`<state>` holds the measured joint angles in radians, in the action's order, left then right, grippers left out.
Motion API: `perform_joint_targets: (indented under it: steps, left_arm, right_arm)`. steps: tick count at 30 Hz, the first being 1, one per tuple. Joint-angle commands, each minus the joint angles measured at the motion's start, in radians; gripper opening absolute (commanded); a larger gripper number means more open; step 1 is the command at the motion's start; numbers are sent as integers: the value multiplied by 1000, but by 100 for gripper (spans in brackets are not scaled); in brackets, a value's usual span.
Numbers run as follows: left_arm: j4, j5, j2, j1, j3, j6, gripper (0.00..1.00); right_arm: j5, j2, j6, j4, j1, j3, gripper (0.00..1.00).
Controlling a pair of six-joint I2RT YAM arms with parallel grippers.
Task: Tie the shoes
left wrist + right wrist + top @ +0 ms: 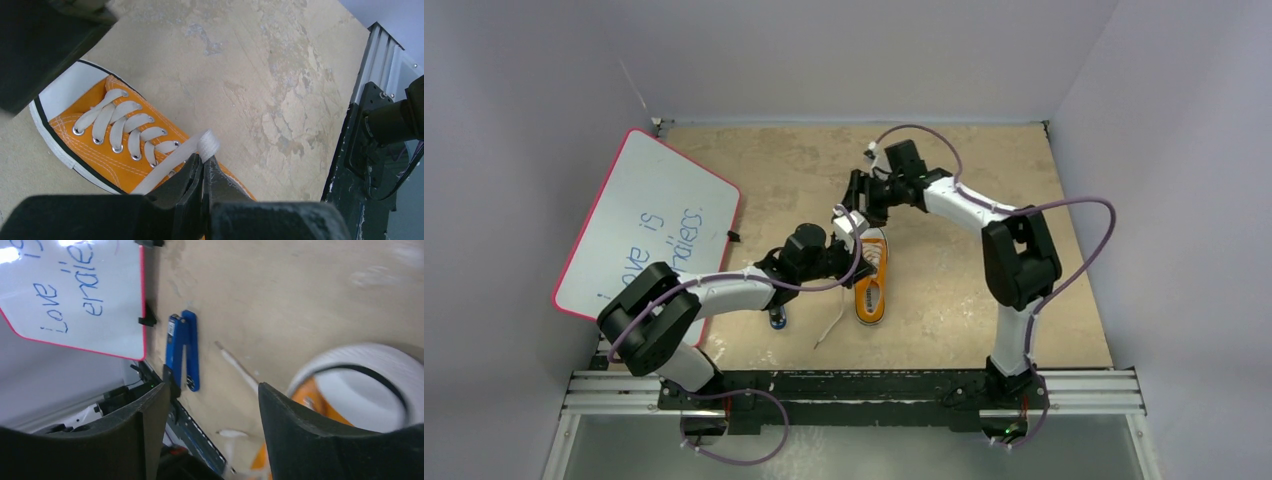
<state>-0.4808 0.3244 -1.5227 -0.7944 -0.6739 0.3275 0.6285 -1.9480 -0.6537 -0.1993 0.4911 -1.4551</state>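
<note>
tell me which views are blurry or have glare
Right wrist: shoe smeared by blur, glare on the whiteboard corner. Left wrist: shoe and lace crisp. Top external: evenly lit, slightly soft.

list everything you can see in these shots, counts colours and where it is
sneaker: one, orange with white toe cap and sole, mid table
laces: white, threaded up the sneaker, one end trailing on the table
whiteboard: one, white, pink rim, blue writing, left side
stapler: one, blue, between whiteboard and sneaker
table: one, mottled tan
rail: one, silver, near edge
left fingers: black, shut on laces
right fingers: black, open, by the toe cap
</note>
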Motion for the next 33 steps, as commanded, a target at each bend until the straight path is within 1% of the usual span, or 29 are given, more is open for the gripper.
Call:
perform_joint_targets:
  steps: [1,3,4,5,6,7,9,10,12,14,16,18,20,21,23,25,27,30,33]
  left_arm:
    - [-119,-8,27,-3,2,43,0]
    - [-123,-5,15,-3,-8,66,0]
    - [-121,-4,8,-2,-17,79,0]
    - [-117,-5,1,-2,-25,90,0]
    - [-107,-10,-6,-1,-35,98,0]
    - [-94,-13,-16,-2,-46,106,0]
    - [-54,-12,-35,1,-78,115,0]
    - [-36,-12,-45,1,-93,117,0]
    - [-7,-10,-59,2,-118,128,0]
    - [31,-10,-74,5,-142,140,0]
    - [73,-7,-82,6,-166,149,0]
    - [113,-7,-82,7,-184,144,0]
    - [163,-8,-83,12,-205,129,0]
    - [189,-8,-85,15,-217,122,0]
    - [248,3,-101,20,-242,109,0]
    - [299,7,-117,24,-257,99,0]
    - [308,21,-125,28,-255,103,0]
    - [313,51,-147,32,-262,101,0]
    - [370,78,-190,34,-303,66,0]
  right_arm:
    - [68,152,98,-125,-194,39,71]
    - [38,207,173,-198,-249,56,73]
    - [7,229,236,-255,-261,60,73]
    - [-52,251,313,-313,-263,63,73]
    - [-113,276,382,-335,-261,85,72]
    - [-139,314,425,-341,-258,133,72]
    - [-139,410,466,-298,-248,266,70]
    - [-148,461,486,-279,-225,326,69]
    - [-210,553,521,-260,-137,413,68]
    - [-292,654,549,-220,9,483,66]
    - [-330,750,557,-141,131,576,65]
    - [-350,849,545,-69,195,650,64]
    - [-306,951,552,-1,210,731,62]
    - [-279,996,574,54,227,772,61]
    - [-282,1056,636,103,284,821,59]
    - [-292,1058,774,94,353,811,58]
    - [-220,1017,949,55,406,767,55]
    - [-212,892,1147,-13,485,677,55]
    - [-225,712,1280,-53,560,584,53]
